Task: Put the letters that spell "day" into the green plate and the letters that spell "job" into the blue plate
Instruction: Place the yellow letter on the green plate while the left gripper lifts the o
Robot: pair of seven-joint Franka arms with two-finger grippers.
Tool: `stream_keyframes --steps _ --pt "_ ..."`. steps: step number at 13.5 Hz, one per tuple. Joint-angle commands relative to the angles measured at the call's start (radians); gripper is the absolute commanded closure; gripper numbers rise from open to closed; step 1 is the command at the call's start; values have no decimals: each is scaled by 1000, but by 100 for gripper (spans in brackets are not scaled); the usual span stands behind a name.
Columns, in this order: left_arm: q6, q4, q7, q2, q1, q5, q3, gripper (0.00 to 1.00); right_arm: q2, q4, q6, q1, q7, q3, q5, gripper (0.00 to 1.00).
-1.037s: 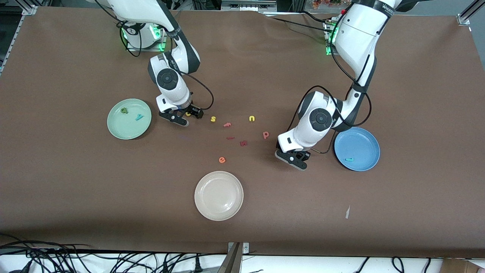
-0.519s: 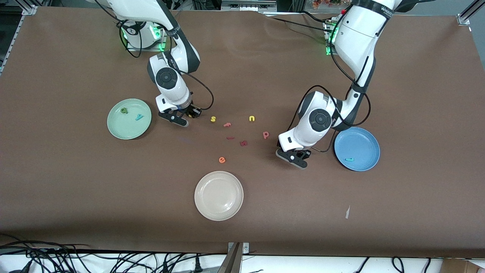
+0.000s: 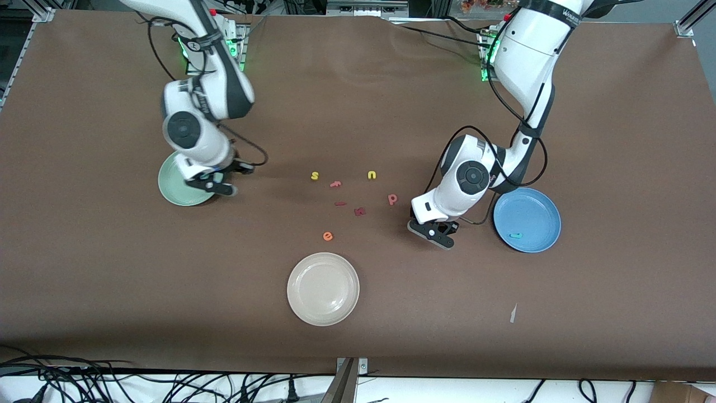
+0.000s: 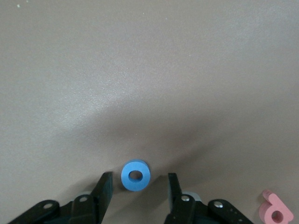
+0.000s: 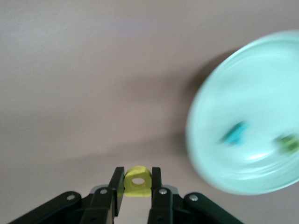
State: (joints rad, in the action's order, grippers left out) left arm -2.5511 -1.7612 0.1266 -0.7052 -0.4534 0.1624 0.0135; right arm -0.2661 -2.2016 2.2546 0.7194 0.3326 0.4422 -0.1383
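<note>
Front view, right gripper [image 3: 215,180] clamping yellow a [image 5: 138,181] above green plate [image 3: 173,190], left gripper [image 4: 136,196] parted around blue o [image 4: 136,175]

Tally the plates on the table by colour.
green plate: 1
blue plate: 1
cream-white plate: 1
Total: 3 plates
</note>
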Motion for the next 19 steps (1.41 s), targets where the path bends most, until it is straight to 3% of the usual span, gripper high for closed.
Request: stream_keyframes --steps 1,4,6,7,8,10,12,16,19 --pt "5 -1 5 0 -11 14 -10 67 -19 -18 8 -3 -280 134 11 100" --pt "5 -1 5 0 -11 14 -10 70 -90 -24 107 -40 -369 158 9 97" --pt "5 0 5 0 -11 14 -10 73 -113 -26 134 -46 -377 158 9 84" --pt "5 0 5 0 -11 14 -12 75 -111 -24 134 -48 -377 158 8 33" --pt "5 2 4 0 -11 14 -12 78 -107 -21 126 -48 -377 158 6 0" --pt "5 2 4 4 -11 14 -14 88 -76 -10 84 -46 -376 158 6 0" --pt "6 0 2 19 -8 14 -17 88 -42 48 -23 -44 -373 155 6 0" --pt "98 -7 5 101 41 13 -41 87 -30 375 -477 -43 -374 156 8 0" --pt "135 -113 13 196 107 11 -41 87 -28 639 -757 -44 -377 165 9 0"
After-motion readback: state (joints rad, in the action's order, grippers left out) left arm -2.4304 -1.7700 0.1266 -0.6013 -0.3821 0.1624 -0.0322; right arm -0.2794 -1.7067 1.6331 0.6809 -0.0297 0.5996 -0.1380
